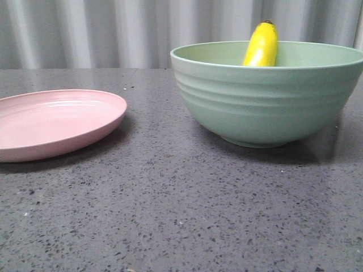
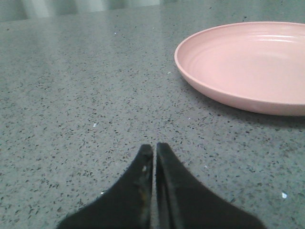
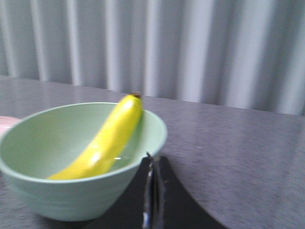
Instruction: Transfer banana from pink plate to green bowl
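The yellow banana [image 1: 261, 45] leans inside the green bowl [image 1: 266, 99] at the right, its tip sticking up above the rim. The right wrist view shows it lying along the bowl's inner wall [image 3: 106, 140], with the bowl [image 3: 71, 191] close by. My right gripper [image 3: 153, 160] is shut and empty, just outside the bowl's rim. The pink plate [image 1: 54, 122] sits empty at the left; it also shows in the left wrist view [image 2: 248, 62]. My left gripper [image 2: 154, 148] is shut and empty, low over the table, a little short of the plate. Neither gripper shows in the front view.
The dark speckled stone table [image 1: 170, 204] runs under everything. A grey corrugated wall [image 1: 113, 28] stands behind the table. Plate and bowl stand apart with a gap of bare table between them.
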Robot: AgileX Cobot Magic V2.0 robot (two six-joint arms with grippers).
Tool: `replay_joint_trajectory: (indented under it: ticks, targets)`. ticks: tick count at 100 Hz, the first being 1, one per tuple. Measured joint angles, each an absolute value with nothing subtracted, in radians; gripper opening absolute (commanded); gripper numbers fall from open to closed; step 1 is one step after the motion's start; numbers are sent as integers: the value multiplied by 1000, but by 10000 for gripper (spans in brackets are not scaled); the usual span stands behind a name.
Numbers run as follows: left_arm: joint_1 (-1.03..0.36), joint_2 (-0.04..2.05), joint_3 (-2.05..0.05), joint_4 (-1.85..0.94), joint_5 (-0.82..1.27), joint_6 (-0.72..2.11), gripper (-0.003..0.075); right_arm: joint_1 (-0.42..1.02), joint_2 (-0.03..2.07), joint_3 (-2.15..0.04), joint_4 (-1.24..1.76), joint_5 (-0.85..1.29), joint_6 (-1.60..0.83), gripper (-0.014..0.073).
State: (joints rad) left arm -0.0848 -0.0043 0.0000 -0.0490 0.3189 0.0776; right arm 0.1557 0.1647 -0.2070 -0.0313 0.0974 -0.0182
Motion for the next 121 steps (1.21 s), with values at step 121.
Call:
replay_joint_trajectory:
  ticks: [121]
  targets:
    - [-85,-4,0,-49,319,75,-20,-234,-9,12,20,327,-18,-64]
